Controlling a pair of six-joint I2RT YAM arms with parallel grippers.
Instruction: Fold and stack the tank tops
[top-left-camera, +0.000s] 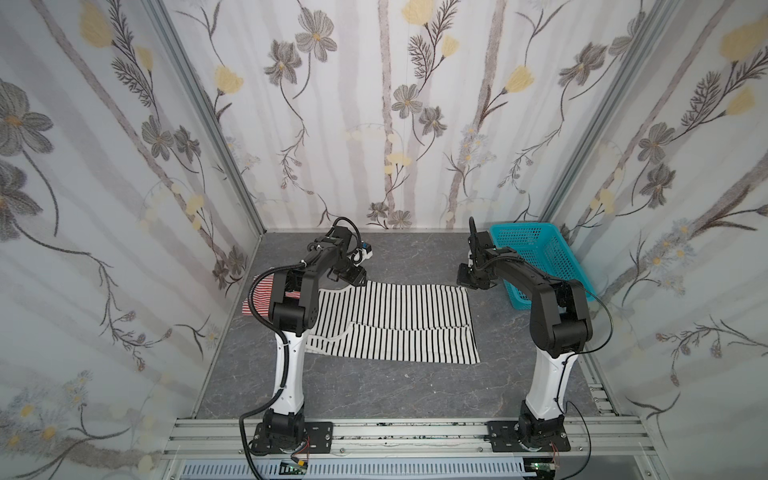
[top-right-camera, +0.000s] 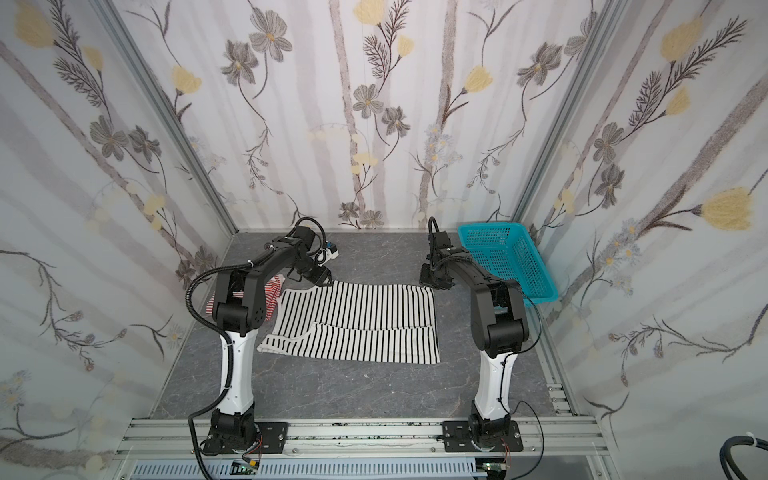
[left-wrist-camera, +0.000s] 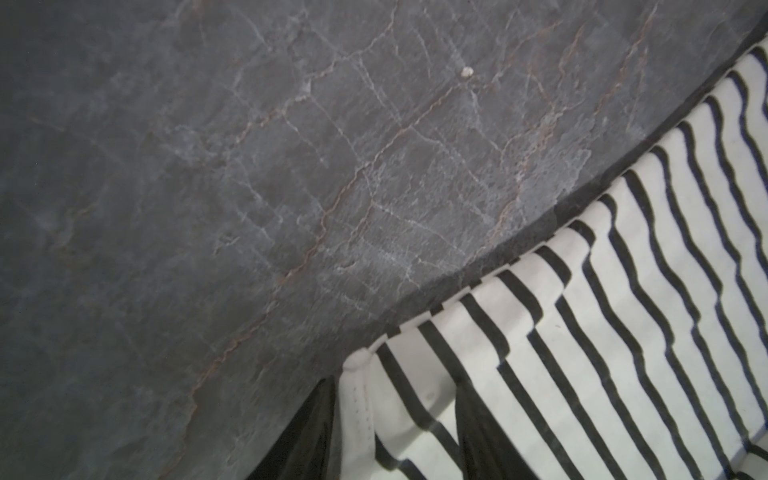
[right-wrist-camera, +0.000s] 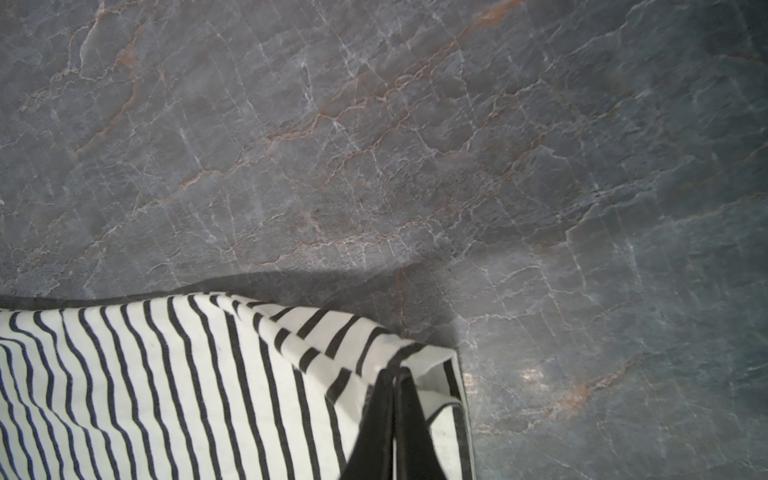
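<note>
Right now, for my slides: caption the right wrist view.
Right end effector pinches corner of black-and-white striped knit tank top above grey marbled tabletop.

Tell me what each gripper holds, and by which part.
Right gripper pinches the black-and-white top by the far corner of its hem. Left gripper holds nothing: its jaws stand apart astride that top's white-trimmed edge.

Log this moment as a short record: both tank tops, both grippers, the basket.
black-and-white tank top: spread on the table, with a lengthwise overlap across its middle
red-and-white tank top: far left, mostly hidden behind the left arm
left gripper: fingers apart, straddling the striped top's white-trimmed corner
right gripper: shut on the opposite far corner, which is raised slightly
basket: teal, far right, beside the right gripper
</note>
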